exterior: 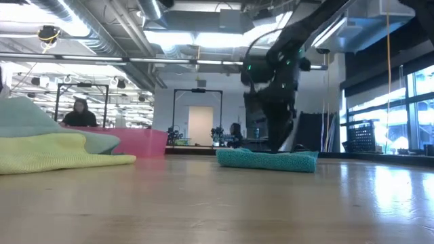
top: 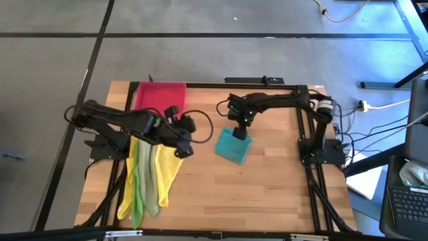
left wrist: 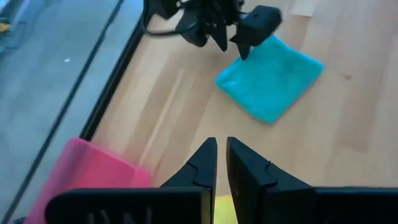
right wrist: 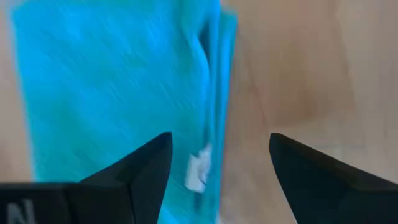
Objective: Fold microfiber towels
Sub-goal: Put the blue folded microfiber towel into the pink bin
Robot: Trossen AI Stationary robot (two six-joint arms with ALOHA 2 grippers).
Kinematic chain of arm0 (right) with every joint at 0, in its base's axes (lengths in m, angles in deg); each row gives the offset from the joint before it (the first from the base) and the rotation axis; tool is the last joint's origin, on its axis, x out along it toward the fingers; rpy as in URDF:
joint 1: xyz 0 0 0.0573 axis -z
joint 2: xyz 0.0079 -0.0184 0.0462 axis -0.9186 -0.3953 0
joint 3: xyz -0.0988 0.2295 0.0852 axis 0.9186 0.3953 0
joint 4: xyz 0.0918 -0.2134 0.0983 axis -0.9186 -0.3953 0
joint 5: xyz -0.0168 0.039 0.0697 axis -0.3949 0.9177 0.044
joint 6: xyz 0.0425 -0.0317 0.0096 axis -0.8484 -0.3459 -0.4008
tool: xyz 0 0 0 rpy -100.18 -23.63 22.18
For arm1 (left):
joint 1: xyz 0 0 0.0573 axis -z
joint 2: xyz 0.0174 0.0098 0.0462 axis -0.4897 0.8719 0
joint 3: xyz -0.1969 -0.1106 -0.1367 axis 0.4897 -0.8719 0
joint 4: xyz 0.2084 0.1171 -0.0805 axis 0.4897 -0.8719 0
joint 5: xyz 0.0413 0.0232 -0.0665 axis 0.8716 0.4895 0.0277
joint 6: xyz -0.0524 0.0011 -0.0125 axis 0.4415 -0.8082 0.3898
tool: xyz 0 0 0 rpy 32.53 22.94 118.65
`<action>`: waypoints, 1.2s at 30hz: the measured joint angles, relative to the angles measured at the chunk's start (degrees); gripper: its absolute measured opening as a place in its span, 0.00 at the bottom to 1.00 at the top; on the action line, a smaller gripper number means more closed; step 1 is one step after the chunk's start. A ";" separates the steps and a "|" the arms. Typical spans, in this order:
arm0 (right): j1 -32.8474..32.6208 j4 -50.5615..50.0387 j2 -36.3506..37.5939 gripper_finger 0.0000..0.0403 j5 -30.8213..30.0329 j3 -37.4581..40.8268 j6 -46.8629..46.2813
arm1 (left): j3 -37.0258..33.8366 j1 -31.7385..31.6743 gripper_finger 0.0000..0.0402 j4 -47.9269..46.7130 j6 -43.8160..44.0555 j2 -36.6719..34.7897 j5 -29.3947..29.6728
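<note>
Right wrist view: right gripper is spread wide, empty, hanging just over the folded teal microfiber towel, fingers straddling its layered edge and small white tag. That towel lies flat near mid-desk. Left gripper is nearly shut with nothing visibly between its fingers; it sits over the pile of yellow, bright green and pale olive microfiber towels at the left of the wooden desk.

My read on handling: cloth is light, limp and grippy, no stiffness, so it will drape and drag. Best pinched at a corner or hem, single layer, and lifted clear of the heap.

Rigid pink-red rectangular tray is at the back left; looks empty as far as I can tell.
</note>
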 joint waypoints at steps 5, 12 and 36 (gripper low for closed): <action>2.70 -0.80 -2.46 0.67 8.22 -0.35 -0.29 | -0.02 1.06 0.04 -0.92 4.68 -3.52 -0.77; 4.58 1.60 -3.79 0.67 15.08 4.09 2.64 | -0.04 3.75 0.00 -0.67 9.28 -4.56 -0.75; 1.94 0.79 -3.65 0.59 19.47 8.23 3.84 | -0.04 8.05 0.01 4.12 18.24 -4.35 -0.93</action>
